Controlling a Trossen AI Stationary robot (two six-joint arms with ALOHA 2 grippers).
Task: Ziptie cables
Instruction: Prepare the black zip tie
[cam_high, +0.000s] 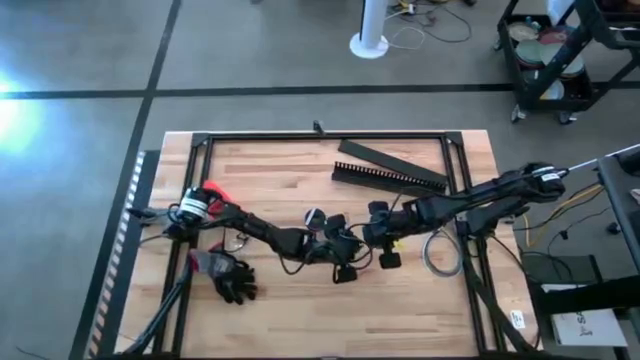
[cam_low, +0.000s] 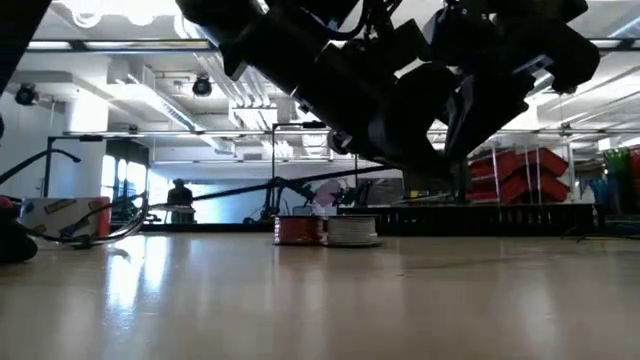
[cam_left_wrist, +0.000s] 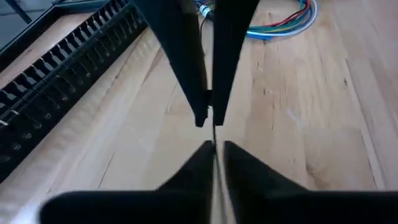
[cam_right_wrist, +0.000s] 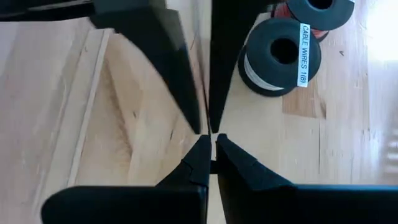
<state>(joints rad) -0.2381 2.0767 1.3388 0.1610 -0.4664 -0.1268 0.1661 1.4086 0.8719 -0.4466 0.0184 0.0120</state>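
Both grippers meet tip to tip over the middle of the table (cam_high: 270, 165), slightly toward the front edge. Left gripper (cam_high: 335, 243) comes in from the left side, right gripper (cam_high: 372, 236) from the right; the two are just beside each other.

Ziptie (cam_left_wrist: 214, 163) — only a thin dark sliver shows, running straight between the left gripper's own fingertips and up into the gap of the right gripper's fingers opposite. In the left wrist view the left gripper looks clenched on it, fingers nearly touching with the strip between them. In the right wrist view the right gripper (cam_right_wrist: 210, 140) is likewise pinched nearly closed, a small dark piece at the gap; I can't confirm it is the strip, so grasp there is unclear.

Cables: the grey coil (cam_high: 443, 252) lies flat on the wood just right of the right gripper, under that arm, near the table's right rail. It is a loose oval loop, not touching either gripper. Thin black wire loops (cam_high: 292, 263) trail below the left arm's forearm, near the front.

Other items — comb-toothed black duct (cam_high: 388, 178) and a flat black bar (cam_high: 385, 156) lie toward the back of the table, well apart from the grippers. Two wire spools (cam_right_wrist: 281, 55) sit close by the grippers, one labelled "CABLE WIRES". A black glove (cam_high: 232, 279) lies front left.
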